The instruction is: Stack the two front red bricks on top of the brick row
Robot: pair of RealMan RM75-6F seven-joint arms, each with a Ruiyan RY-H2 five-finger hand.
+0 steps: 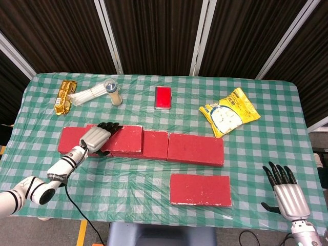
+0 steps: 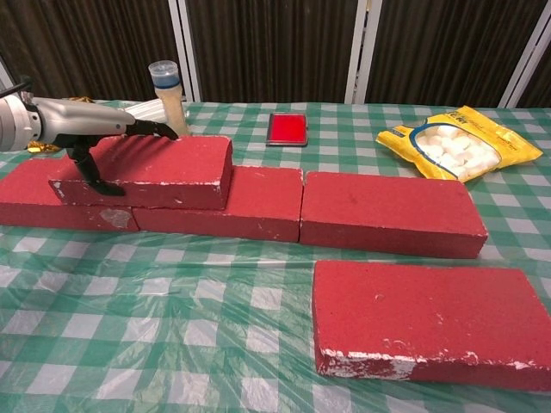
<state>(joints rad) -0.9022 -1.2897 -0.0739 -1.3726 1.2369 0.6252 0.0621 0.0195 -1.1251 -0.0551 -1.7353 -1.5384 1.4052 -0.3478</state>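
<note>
Red and chalk-scuffed, one flat rectangular brick lies on the left of the brick row, long axis left-right, gripped by the left robot hand. The second front red brick waits near right on the counter. The right robot hand hangs open, empty.

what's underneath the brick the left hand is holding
The held brick in the left hand sits on the brick row, overlapping two bricks. Their joint beneath is covered.

The front brick is cut off at the chest view's right edge (its near right corner).
</note>
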